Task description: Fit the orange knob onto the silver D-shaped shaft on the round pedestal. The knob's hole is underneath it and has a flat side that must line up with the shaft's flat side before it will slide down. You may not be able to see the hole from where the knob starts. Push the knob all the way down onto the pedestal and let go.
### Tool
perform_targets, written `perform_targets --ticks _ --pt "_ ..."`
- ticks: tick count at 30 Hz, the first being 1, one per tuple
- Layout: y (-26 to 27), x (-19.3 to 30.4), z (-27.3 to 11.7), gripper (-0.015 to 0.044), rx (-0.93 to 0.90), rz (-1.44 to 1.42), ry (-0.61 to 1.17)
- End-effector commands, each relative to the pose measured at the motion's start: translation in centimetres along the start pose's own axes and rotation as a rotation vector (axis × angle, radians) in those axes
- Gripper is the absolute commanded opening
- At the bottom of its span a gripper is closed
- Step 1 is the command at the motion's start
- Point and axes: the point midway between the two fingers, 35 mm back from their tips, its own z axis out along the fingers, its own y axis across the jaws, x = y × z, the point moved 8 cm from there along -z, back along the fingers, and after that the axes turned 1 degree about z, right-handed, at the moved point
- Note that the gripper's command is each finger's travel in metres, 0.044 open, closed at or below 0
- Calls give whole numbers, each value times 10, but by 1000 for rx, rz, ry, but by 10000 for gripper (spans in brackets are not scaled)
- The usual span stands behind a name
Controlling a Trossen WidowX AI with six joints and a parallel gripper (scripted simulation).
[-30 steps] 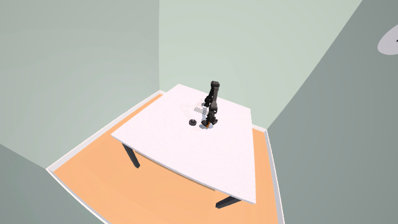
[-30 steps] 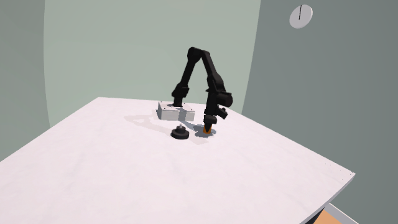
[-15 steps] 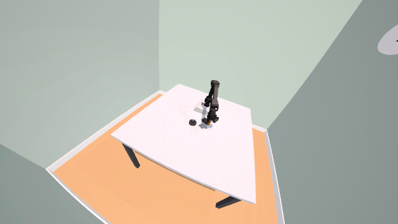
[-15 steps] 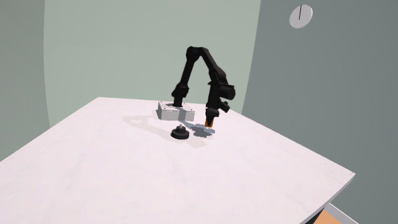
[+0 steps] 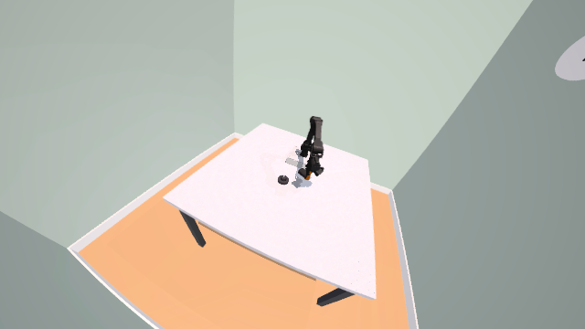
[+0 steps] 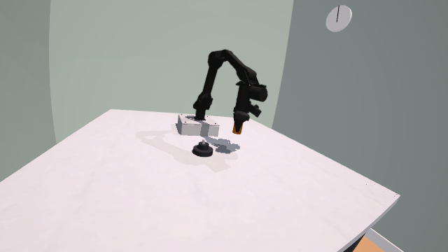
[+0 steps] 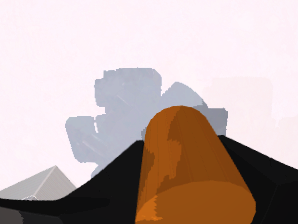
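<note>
Holding the orange knob (image 5: 308, 176) (image 6: 234, 130) (image 7: 187, 165) up in the air, that's where we're at right now. Our jaws (image 5: 308, 175) (image 6: 237, 127) are closed in on its sides, partway open because the knob fills the space between them, so yeah, we've got a proper hold on it. In the wrist view it sits right between the two black fingers, with its rounded far end poking out past them. From the exterior view, its lower end sticks out just under the fingertips, pretty much upright, and it's clear of the tabletop (image 5: 274, 219) (image 6: 196, 196) (image 7: 50, 50). We can't see the hole or its flat side from any of these angles, so no clue how it's lined up.

The round black pedestal (image 5: 283, 180) (image 6: 202, 150) stands on the tabletop, off to one side of the knob and lower down, with the little silver shaft (image 6: 203, 141) sticking up from its middle. Nothing's on the shaft, and we can't make out its flat side at this size. Behind the pedestal in the exterior view there's the pale box-shaped base (image 6: 186, 130), with our black arm (image 5: 316, 137) (image 6: 210, 80) rising from it. We don't see anything standing in the gap between knob and pedestal, just the arm's shadows on the surface.

Up on the wall there's a round white clock (image 5: 571, 61) (image 6: 344, 19), partly cut off in the top view. As for brands, labels or writing, we can't read any.
</note>
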Motion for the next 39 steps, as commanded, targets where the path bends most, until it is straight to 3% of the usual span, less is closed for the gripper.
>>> perform_targets --ticks 1,15,39 --pt "-1 -1 -17 0 12 -3 -15" --pt "2 3 -56 0 12 -3 -15" --pt "-45 46 -35 0 16 0 -11"
